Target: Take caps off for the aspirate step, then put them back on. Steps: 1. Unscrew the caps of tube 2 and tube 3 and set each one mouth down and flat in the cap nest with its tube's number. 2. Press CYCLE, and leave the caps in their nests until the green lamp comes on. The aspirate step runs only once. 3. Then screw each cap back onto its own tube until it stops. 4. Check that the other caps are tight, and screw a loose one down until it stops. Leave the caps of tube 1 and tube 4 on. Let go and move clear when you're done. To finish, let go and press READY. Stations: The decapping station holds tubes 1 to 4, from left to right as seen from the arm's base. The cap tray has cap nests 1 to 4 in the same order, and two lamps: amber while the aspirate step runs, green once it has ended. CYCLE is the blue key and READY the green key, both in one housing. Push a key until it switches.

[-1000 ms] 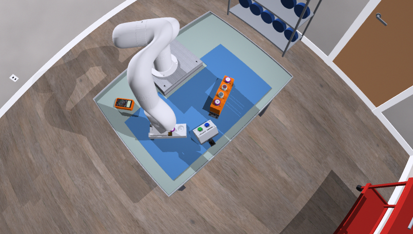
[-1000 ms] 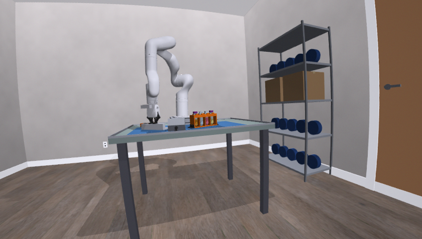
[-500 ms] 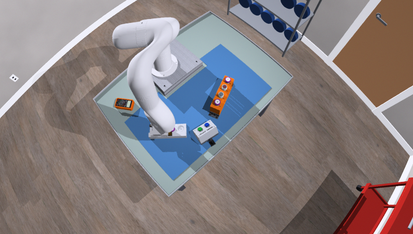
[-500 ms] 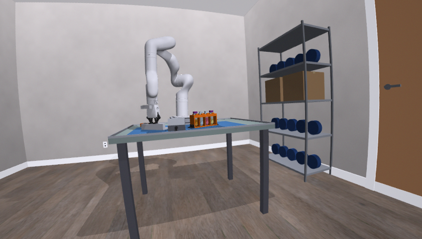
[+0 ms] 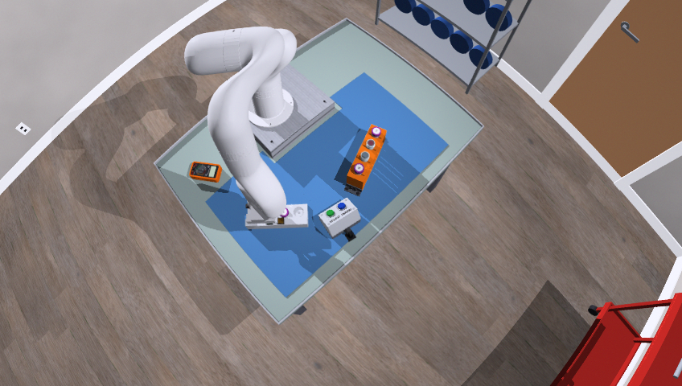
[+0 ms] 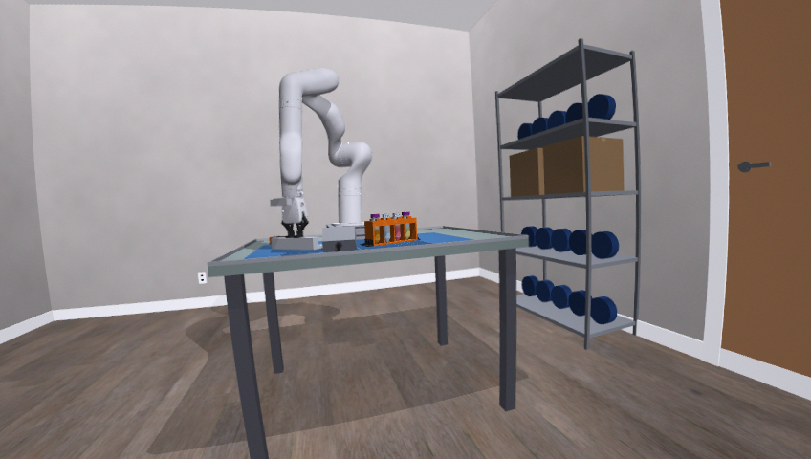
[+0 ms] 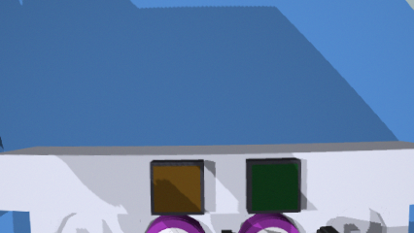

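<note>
Two purple-rimmed caps, the left cap (image 5: 284,212) (image 7: 175,223) and the right cap (image 7: 269,222), sit side by side in the tray (image 5: 300,221) (image 6: 295,244) (image 7: 350,177), along the wrist view's bottom edge. The pincer (image 6: 295,234) (image 7: 277,231) stands partway open, its dark tips on either side of the right cap with gaps showing; it grips nothing. Above the caps are an amber lamp (image 5: 281,220) (image 7: 177,189) and a green lamp (image 7: 275,187), both dull.

A round nest lies open on each side of the pair. The control box (image 5: 338,221) (image 6: 339,236) stands near the tray's right end in the top view, a strip of blue mat (image 5: 287,268) between them. Dark lettering under its blue and green keys is too small to read.

Right of centre, the orange rack (image 5: 355,182) (image 6: 369,232) keeps purple caps on its two end tubes; the middle two are bare. The exterior view shows the tubes' coloured contents; the top view shows only their tops. The arm (image 5: 234,138) (image 6: 291,142) hides the right cap from above, while the wrist view shows both.

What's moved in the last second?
Seen from above, the lower end of the white robot arm has shifted slightly left. No grasp or release is visible. The orange tube rack, white cap tray and white key housing stayed put.
</note>
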Available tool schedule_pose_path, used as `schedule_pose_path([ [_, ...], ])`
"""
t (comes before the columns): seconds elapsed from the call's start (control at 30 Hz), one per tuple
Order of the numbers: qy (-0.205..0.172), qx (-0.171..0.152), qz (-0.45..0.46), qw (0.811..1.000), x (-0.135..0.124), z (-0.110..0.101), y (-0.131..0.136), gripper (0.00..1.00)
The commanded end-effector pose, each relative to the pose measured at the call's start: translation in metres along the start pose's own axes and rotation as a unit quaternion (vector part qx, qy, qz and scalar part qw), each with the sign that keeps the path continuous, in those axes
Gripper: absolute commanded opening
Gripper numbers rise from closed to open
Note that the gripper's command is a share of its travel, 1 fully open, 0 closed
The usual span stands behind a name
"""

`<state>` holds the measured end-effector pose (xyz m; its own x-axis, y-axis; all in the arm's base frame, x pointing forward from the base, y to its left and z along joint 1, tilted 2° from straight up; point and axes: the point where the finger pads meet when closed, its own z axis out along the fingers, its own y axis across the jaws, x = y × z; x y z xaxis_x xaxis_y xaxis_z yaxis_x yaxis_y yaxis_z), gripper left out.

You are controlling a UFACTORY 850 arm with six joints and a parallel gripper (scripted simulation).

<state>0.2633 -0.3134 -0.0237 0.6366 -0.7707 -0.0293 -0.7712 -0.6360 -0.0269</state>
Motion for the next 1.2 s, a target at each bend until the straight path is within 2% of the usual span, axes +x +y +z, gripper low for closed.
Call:
schedule_pose_path([
  [0.0, 0.005, 0.003, 0.000, 1.000, 0.000, -0.017, 0.000, 0.46],
  [0.17, 0.005, 0.003, 0.000, 1.000, 0.000, -0.042, 0.000, 0.46],
  [0.23, 0.005, 0.003, 0.000, 1.000, 0.000, -0.042, 0.000, 0.46],
  [0.73, 0.005, 0.003, 0.000, 1.000, 0.000, -0.117, 0.001, 0.46],
  [1.0, 0.005, 0.003, 0.000, 1.000, 0.000, -0.125, 0.001, 0.46],
  [1.03, 0.005, 0.003, 0.041, 0.999, 0.000, -0.123, -0.007, 0.00],
  [1.13, 0.004, 0.004, 0.162, 0.987, 0.000, -0.118, -0.032, 0.00],
  [1.17, 0.004, 0.004, 0.166, 0.986, 0.000, -0.118, -0.032, 0.00],
])
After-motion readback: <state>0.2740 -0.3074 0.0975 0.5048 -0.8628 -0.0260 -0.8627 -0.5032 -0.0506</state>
